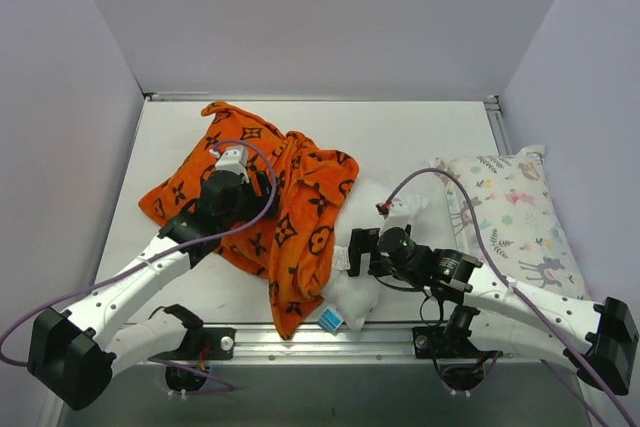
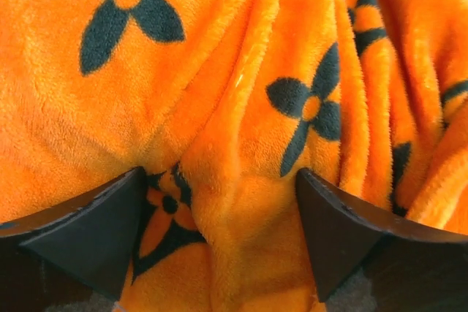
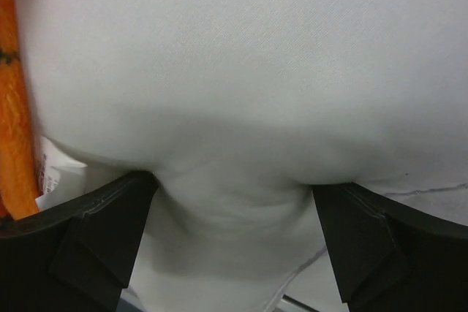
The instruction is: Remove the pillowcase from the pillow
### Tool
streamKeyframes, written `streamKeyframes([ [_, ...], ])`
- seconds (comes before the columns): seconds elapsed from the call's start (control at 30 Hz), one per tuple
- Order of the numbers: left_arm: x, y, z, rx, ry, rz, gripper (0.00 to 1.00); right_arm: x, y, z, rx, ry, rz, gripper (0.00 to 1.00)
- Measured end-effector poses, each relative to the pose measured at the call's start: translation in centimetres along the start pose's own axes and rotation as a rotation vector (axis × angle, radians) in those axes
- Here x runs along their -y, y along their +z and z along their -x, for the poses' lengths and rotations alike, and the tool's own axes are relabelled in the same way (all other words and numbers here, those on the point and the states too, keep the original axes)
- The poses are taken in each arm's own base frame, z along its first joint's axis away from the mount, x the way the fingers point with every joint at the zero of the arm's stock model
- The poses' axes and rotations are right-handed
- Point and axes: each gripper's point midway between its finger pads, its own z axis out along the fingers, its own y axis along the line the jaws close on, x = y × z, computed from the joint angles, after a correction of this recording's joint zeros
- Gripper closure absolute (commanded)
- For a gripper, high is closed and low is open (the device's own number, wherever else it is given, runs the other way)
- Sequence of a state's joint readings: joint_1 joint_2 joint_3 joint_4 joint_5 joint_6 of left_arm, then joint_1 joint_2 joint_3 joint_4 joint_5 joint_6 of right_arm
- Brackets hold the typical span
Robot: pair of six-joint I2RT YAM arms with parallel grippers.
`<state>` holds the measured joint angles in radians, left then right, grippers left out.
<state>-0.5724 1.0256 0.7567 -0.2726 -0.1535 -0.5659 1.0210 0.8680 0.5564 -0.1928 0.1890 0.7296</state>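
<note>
The orange pillowcase [image 1: 300,217] with black motifs lies crumpled at centre-left of the table. It still covers most of the white pillow [image 1: 352,295], whose bare end, with a blue tag [image 1: 331,320], sticks out at the near edge. My left gripper [image 1: 233,162] presses down on the pillowcase. In the left wrist view a fold of orange fabric [image 2: 241,107] lies between the open fingers of the left gripper [image 2: 219,239]. My right gripper [image 1: 355,252] is closing on the bare pillow end. In the right wrist view white pillow fabric [image 3: 241,71] wrinkles between the right gripper's open fingers.
A smaller floral-print pillow [image 1: 510,217] lies at the right by the wall. A metal rail [image 1: 330,342] runs along the near table edge. A printed white tag [image 3: 51,173] and an orange edge [image 3: 14,107] show at the left of the right wrist view.
</note>
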Motion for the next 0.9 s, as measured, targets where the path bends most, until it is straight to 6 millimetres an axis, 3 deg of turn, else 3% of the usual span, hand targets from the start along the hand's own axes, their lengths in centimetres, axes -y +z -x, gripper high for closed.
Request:
streamKeyframes([
  [0.03, 0.1, 0.2, 0.1, 0.008, -0.006, -0.001, 0.35, 0.0, 0.4, 0.2, 0.011, 0.004, -0.013, 0.21],
  [0.07, 0.2, 0.4, 0.2, 0.015, -0.014, 0.002, 0.45, 0.2, 0.8, 0.3, 0.019, 0.004, -0.029, 0.42],
  [0.1, 0.2, 0.6, 0.2, 0.019, -0.017, 0.006, 0.54, 0.4, 1.0, 0.4, 0.025, 0.001, -0.044, 0.88],
  [0.13, 0.1, 0.7, 0.2, 0.023, -0.020, 0.016, 0.72, 0.7, 1.2, 0.6, 0.032, 0.001, -0.060, 1.00],
  [0.27, -0.3, 0.5, 1.2, 0.033, -0.013, 0.070, 0.94, 1.0, 0.7, 2.7, 0.073, 0.025, -0.100, 1.00],
  [0.4, -1.5, -0.4, 4.4, 0.069, -0.016, 0.138, 1.00, 2.7, -0.9, 5.7, 0.135, 0.062, -0.156, 1.00],
  [0.47, -3.6, -0.8, 6.3, 0.090, -0.035, 0.203, 1.00, 4.0, -2.0, 7.3, 0.178, 0.096, -0.183, 1.00],
  [0.57, -8.4, -1.0, 8.2, 0.101, -0.103, 0.327, 1.00, 5.6, -3.7, 9.2, 0.232, 0.136, -0.215, 1.00],
  [0.77, -16.1, -1.2, 8.5, 0.062, -0.317, 0.475, 1.00, 7.5, -4.9, 10.7, 0.225, 0.207, -0.215, 1.00],
  [0.83, -17.2, -1.4, 8.4, 0.043, -0.356, 0.495, 1.00, 7.8, -5.0, 10.8, 0.211, 0.218, -0.210, 1.00],
  [0.9, -16.8, -1.1, 8.5, 0.024, -0.359, 0.473, 1.00, 7.9, -5.0, 10.9, 0.195, 0.219, -0.204, 1.00],
])
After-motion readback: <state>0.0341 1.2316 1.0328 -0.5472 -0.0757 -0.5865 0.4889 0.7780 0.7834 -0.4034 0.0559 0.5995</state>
